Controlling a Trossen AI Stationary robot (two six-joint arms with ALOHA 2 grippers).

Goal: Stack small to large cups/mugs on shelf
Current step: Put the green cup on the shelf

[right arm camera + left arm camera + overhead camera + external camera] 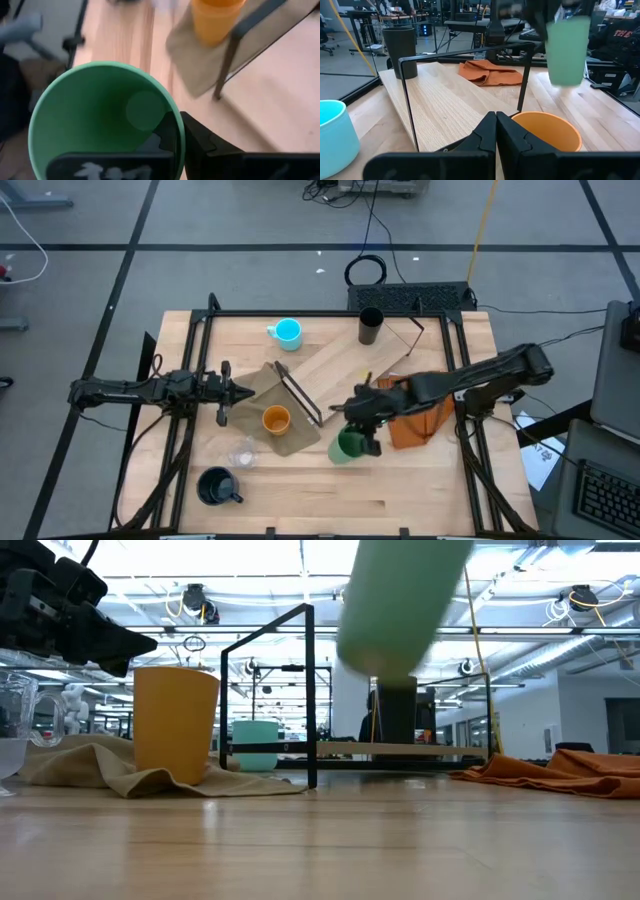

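We see the right gripper point(362, 432) clamped on the green cup's point(349, 445) rim, lifting it clear of the table right of the orange cup point(276, 419), roughly upright, slightly tilted, mouth up. The left gripper point(243, 392), fingers together, hovers just left of the shelf point(345, 365).

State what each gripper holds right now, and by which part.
The right gripper holds the green cup by its rim, one finger inside the wall, lifted off the table. The left gripper is shut on nothing.

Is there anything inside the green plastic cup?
Empty. The right wrist view looks into the green plastic cup, held by the right gripper: bare green bottom.
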